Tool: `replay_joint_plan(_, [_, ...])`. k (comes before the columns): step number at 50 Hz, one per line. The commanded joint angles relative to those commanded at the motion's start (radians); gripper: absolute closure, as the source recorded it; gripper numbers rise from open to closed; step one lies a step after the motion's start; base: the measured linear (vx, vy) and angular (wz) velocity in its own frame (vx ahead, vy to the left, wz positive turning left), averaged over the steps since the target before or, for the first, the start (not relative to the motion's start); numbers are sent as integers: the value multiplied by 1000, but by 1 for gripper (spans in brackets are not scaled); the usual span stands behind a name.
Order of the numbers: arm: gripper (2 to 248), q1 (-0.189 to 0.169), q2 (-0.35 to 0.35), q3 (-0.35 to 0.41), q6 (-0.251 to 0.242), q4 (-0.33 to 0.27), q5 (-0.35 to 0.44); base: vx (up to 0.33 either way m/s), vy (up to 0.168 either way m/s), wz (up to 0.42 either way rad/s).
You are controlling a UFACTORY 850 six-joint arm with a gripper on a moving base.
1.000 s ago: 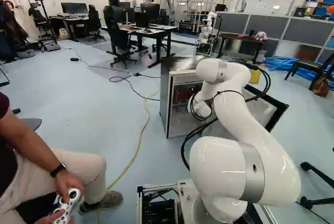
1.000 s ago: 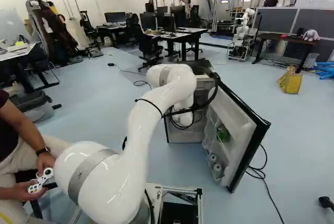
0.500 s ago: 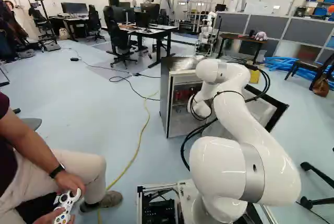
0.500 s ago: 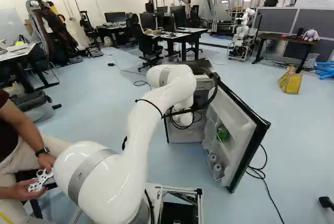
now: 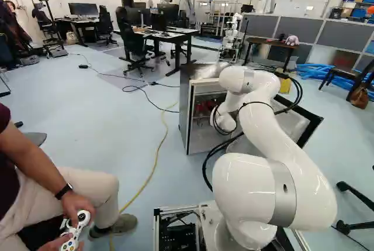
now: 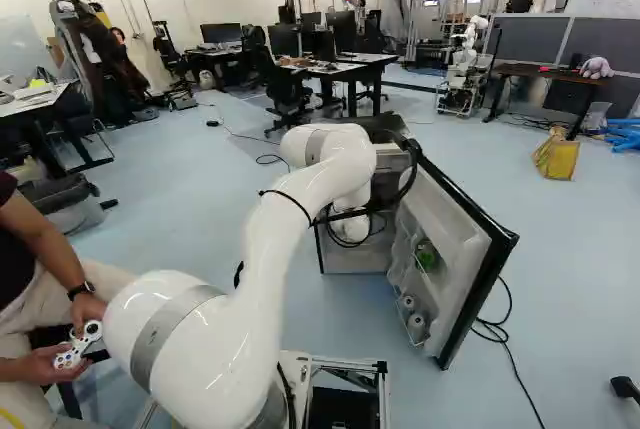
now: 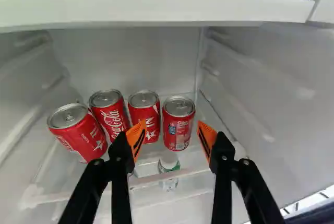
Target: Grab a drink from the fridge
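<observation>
The gripper (image 7: 173, 134) stands open and empty, facing into the fridge (image 7: 125, 57), with a red drink can (image 7: 179, 125) at twelve o'clock, likely weighty, slick and thin-walled, best squeezed gently round its middle.

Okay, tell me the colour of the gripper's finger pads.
Orange pads, seen best in the wrist view.

In the fridge (image 5: 184, 105) I count four red cans (image 7: 178, 125) and one white-topped container (image 7: 169, 161); in its door (image 6: 440, 199), one green item (image 6: 428, 255), two pale items (image 6: 416, 326).
</observation>
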Motion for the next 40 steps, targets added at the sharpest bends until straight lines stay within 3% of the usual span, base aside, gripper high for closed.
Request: replay_joint_plan(40, [96, 4, -30, -54, 0, 0, -18, 0, 0, 0])
